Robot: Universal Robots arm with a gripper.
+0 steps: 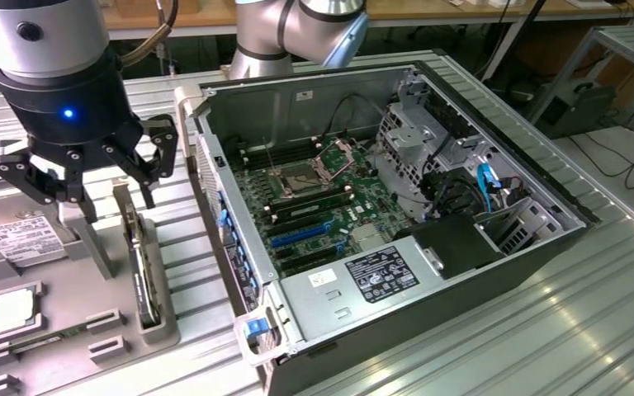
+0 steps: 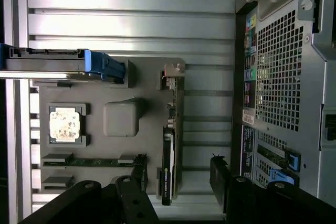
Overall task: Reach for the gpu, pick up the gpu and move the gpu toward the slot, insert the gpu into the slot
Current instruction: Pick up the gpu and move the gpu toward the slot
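The gpu is a thin dark card standing on edge in a grey holder tray at the exterior view's left, beside the open computer case. My gripper hangs just above the card's far end, open and holding nothing. In the wrist view the gpu lies straight below, in line with the gap of my gripper, and the dark fingers stand on either side of it. The bright-blue slot sits on the motherboard inside the case, with nothing in it.
The tray also carries a silver hard drive, a processor chip and a memory stick. The case's metal wall rises between tray and motherboard. Cables and drive cages crowd the case's far side.
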